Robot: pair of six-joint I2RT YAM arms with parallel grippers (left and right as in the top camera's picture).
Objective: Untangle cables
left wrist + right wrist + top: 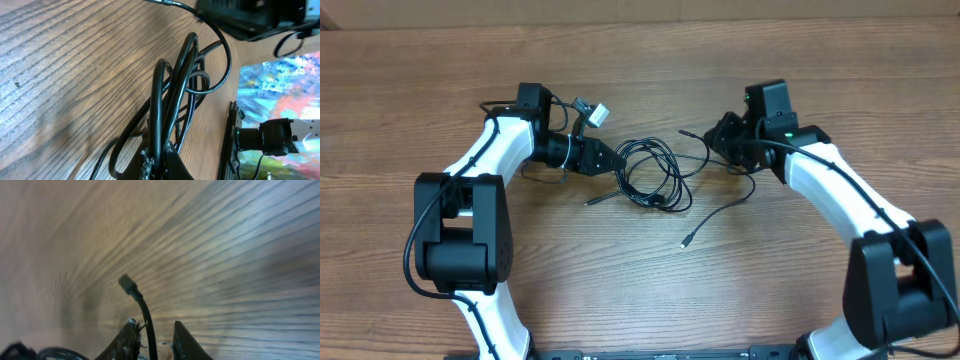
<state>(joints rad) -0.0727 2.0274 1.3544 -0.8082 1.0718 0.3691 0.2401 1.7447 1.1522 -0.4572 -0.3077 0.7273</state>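
A tangle of thin black cables (655,172) lies in loops at the table's middle. My left gripper (616,160) is at the tangle's left edge, shut on several strands. The left wrist view shows the jaws (159,164) pinching those strands, with the loops (175,95) running away from them. My right gripper (720,138) is to the right of the tangle. In the right wrist view its fingers (131,336) stand slightly apart. A cable rises between them, close to the left one, ending in a small plug (127,285). That plug end (686,132) pokes out leftward in the overhead view.
One loose cable trails from the right gripper down to a silvery plug (687,242). Another plug end (590,203) lies at the tangle's lower left. A small grey-white camera (592,112) sits by the left arm's wrist. The table's edge (234,105) shows in the left wrist view.
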